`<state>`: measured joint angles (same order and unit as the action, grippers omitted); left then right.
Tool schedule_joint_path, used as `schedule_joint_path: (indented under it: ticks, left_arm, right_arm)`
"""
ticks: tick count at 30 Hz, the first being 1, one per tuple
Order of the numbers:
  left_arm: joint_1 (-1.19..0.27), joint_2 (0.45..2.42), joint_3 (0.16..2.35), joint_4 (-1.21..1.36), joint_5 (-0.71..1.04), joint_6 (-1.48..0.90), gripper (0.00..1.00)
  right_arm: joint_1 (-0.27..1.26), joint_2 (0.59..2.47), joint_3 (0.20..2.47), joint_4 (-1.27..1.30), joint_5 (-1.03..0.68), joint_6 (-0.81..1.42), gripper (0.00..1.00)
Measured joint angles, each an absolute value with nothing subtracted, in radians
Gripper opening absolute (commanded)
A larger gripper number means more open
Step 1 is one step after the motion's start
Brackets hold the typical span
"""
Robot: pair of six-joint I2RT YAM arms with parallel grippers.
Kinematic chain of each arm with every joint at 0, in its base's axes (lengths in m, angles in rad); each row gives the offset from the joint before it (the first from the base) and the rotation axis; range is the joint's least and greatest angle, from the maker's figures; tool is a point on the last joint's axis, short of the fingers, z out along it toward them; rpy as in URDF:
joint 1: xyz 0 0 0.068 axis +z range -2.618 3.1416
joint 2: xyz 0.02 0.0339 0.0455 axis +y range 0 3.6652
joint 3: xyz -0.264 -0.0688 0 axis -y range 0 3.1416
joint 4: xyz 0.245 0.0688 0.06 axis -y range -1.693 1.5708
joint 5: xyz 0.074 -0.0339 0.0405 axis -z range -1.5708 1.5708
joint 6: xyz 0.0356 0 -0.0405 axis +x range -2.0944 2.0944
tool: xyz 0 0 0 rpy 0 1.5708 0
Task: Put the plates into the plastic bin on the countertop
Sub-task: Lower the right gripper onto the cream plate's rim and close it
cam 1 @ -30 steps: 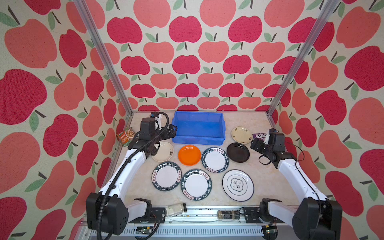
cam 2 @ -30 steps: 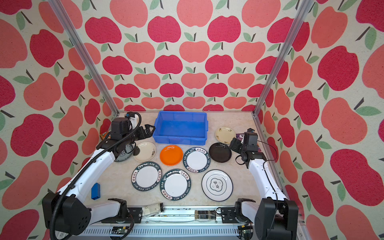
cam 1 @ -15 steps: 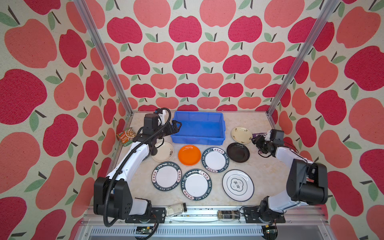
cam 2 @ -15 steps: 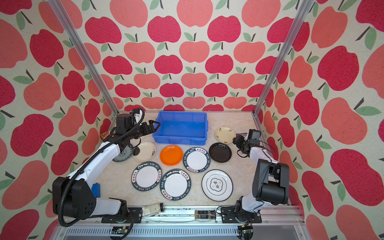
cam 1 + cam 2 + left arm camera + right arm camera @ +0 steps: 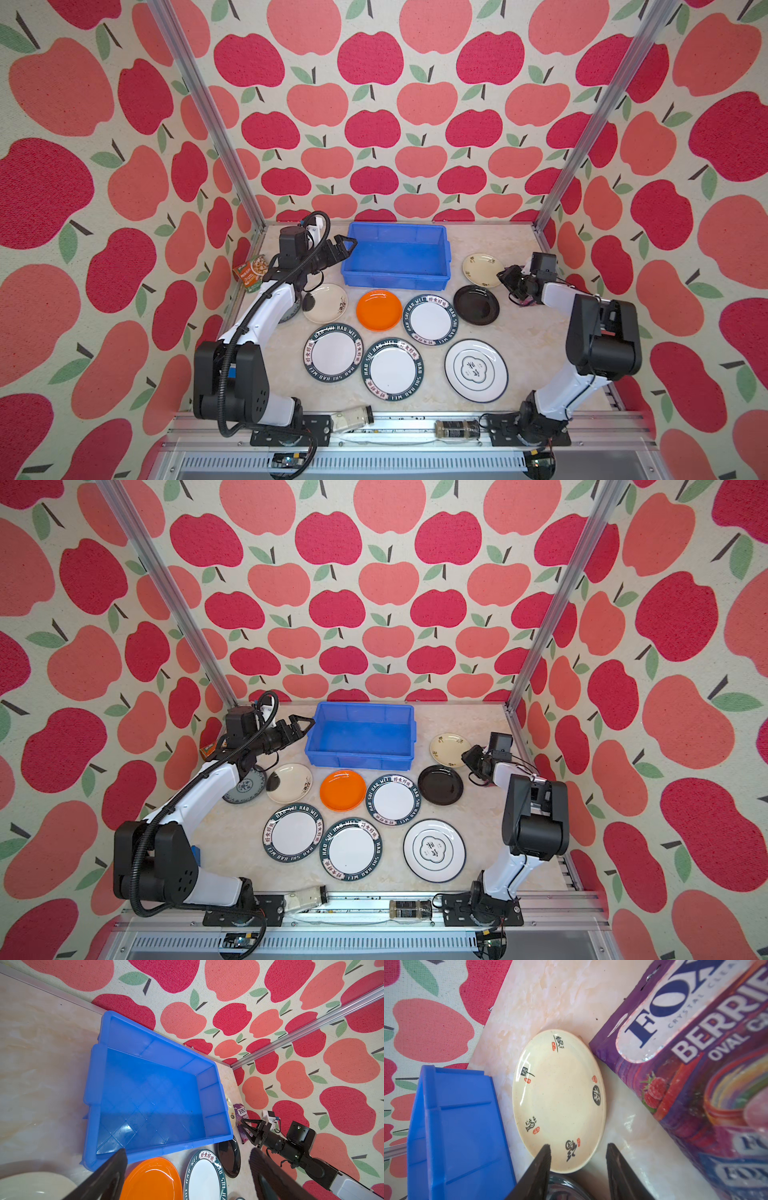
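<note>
Your L hand gapes wide, empty, just beside the blue bin w/ no plates in it; R hand half-spread, empty, at cream plate edge.

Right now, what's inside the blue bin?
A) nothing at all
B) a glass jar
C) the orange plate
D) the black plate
A: the blue bin shows only its bare floor; the orange plate and black plate lie on the countertop in front of it.
</note>
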<state>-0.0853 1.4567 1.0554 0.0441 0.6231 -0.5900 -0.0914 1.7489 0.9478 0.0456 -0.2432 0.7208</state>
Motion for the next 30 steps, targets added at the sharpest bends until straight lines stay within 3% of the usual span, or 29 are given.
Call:
schedule_joint_path:
  ticks: [14,15,22,24,30]
  left_arm:
    - [-0.067,1.474,1.029,0.085,0.646,-0.614,0.92]
    - [-0.067,1.475,1.028,0.089,0.646,-0.614,0.92]
    - [-0.067,1.506,1.021,0.108,0.649,-0.616,0.92]
    - [-0.065,1.507,1.013,0.109,0.649,-0.616,0.92]
    - [-0.059,1.507,1.000,0.118,0.649,-0.617,0.92]
  right_arm:
    - [-0.084,1.838,0.963,0.068,-0.222,0.764,0.40]
    - [-0.081,1.842,0.965,0.075,-0.222,0.767,0.35]
    - [-0.074,1.869,0.981,0.105,-0.218,0.785,0.32]
    - [-0.074,1.872,0.983,0.105,-0.215,0.788,0.25]
    - [-0.072,1.878,0.986,0.105,-0.202,0.795,0.24]
